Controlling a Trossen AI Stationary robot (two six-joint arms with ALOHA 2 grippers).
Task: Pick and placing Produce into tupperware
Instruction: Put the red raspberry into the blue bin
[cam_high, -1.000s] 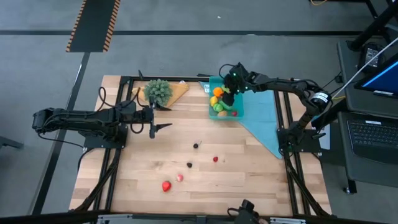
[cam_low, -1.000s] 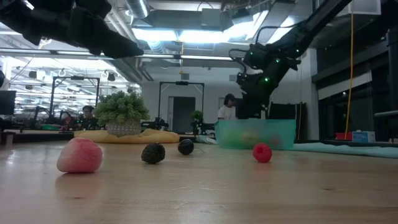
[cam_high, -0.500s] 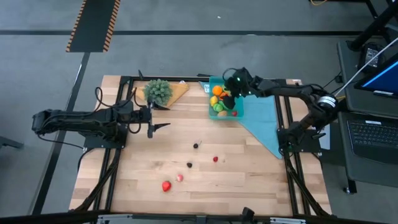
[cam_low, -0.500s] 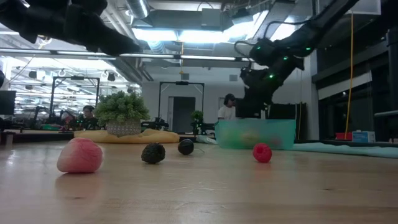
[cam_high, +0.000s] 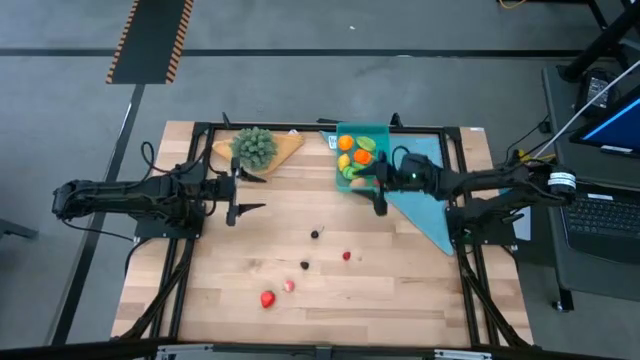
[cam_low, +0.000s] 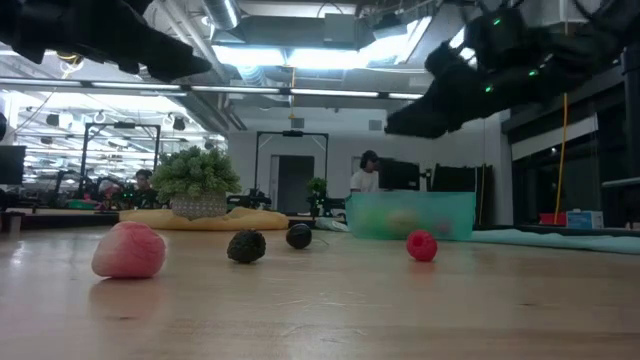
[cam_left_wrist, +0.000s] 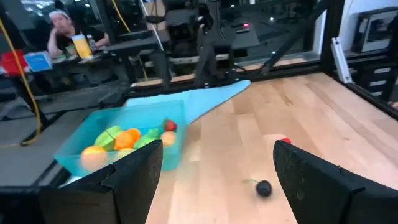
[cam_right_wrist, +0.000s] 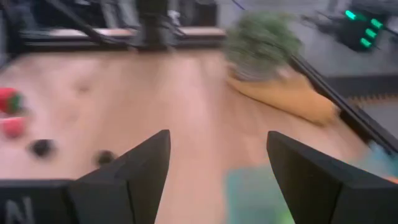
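Five loose produce (cam_high: 288, 286): scattered mid-tabletop toward near edge, awaiting pickup.
Tupperware (cam_high: 377, 131): far edge, part-filled.
Right gripper (cam_high: 379, 201): spread, empty, beside tupperware.
Left gripper (cam_high: 243, 198): spread, empty, waiting left.

Tupperware (cam_high: 368, 130) at table's (cam_high: 420, 300) far edge, right of centre, on corner of cloth (cam_high: 425, 205) running toward right edge; several produce pcs (cam_high: 352, 155) inside it; plant on orange-yellow cloth left of tupperware, also far edge; loose pcs mid-table: one (cam_high: 315, 235) nr centre, one (cam_high: 347, 256) right of it & nearer, one (cam_high: 305, 265) nearer still; two (cam_high: 277, 293) side by side nearest front edge; left gripper (cam_high: 243, 197) over table's left part below plant; right gripper (cam_high: 378, 195) just beside tupperware's near edge
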